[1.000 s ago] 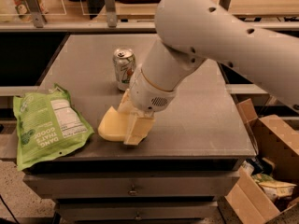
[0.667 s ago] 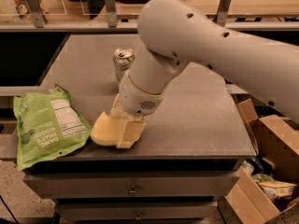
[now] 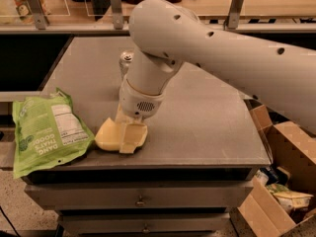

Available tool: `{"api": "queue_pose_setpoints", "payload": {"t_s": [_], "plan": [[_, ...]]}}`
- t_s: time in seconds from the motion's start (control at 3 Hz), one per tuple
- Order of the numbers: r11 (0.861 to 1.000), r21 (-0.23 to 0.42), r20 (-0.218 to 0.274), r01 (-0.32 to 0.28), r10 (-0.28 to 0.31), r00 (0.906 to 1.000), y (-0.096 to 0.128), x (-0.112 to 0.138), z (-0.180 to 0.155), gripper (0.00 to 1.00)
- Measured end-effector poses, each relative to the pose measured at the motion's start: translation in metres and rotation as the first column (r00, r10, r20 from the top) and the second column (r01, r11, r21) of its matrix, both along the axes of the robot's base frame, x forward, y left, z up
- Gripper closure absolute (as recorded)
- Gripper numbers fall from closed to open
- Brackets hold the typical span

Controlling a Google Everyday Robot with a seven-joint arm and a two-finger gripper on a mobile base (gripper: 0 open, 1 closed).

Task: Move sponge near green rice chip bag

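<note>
Yellow sponge (image 3: 107, 136) under end effector (image 3: 126, 134); beside green rice chip bag (image 3: 47, 130)

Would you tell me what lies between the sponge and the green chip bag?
Nothing: in the camera view at most a sliver of bare table separates sponge and bag; the gripper sits on the sponge.

silver-green soda can (image 3: 125, 62): mostly hidden behind white robot arm (image 3: 197, 48) | arm: cut by right edge | end effector (image 3: 127, 131) at counter (image 3: 207, 117) front: on pale yellow wavy-sided sponge (image 3: 107, 136), hiding its right part
</note>
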State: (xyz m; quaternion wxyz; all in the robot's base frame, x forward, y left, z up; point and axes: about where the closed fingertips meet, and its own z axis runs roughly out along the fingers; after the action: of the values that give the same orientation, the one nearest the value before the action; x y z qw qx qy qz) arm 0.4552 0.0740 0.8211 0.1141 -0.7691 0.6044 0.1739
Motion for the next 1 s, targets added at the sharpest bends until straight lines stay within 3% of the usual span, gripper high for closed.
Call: {"api": "queue_pose_setpoints", "payload": {"t_s": [0.33, 0.67, 1.0], "plan": [[0.999, -0.022, -0.019, 0.024, -0.025, 0.9995, -0.003, 0.005, 0.0, 0.13], [0.998, -0.042, -0.034, 0.042, -0.043, 0.9985, -0.01, 0.007, 0.001, 0.0], [0.998, -0.044, -0.042, 0.052, -0.053, 0.9977, -0.019, 0.01, 0.006, 0.0]]}}
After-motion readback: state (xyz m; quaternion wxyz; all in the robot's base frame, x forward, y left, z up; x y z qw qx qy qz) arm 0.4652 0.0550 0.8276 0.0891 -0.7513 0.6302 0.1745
